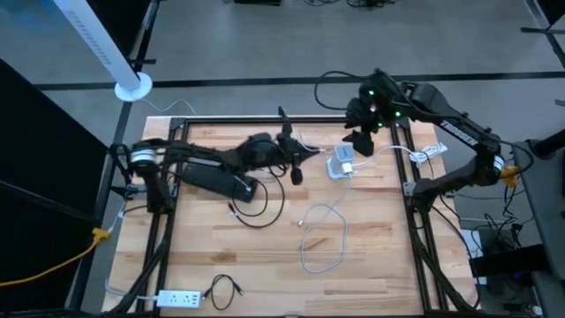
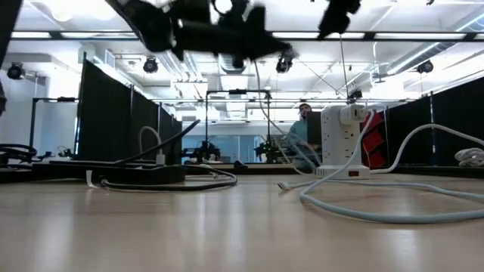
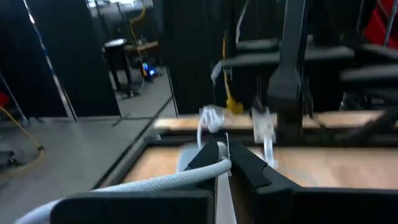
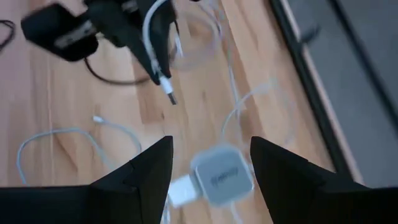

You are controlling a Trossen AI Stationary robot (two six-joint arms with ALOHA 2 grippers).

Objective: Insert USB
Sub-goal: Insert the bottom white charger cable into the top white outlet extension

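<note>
A: High view: what is held, and where?
B: A white USB cable [image 1: 311,152] is clamped in the left gripper [image 1: 296,172], beside the white charger block [image 1: 341,164].
A: Right wrist view?
B: The right gripper [image 4: 210,155] is seen spread wide above the charger block [image 4: 222,176], nothing held.

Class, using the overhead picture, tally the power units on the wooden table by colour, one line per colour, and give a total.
White cube-shaped charging hub: 1
White flat power strip: 1
Black long power strip: 1
Total: 3
</note>
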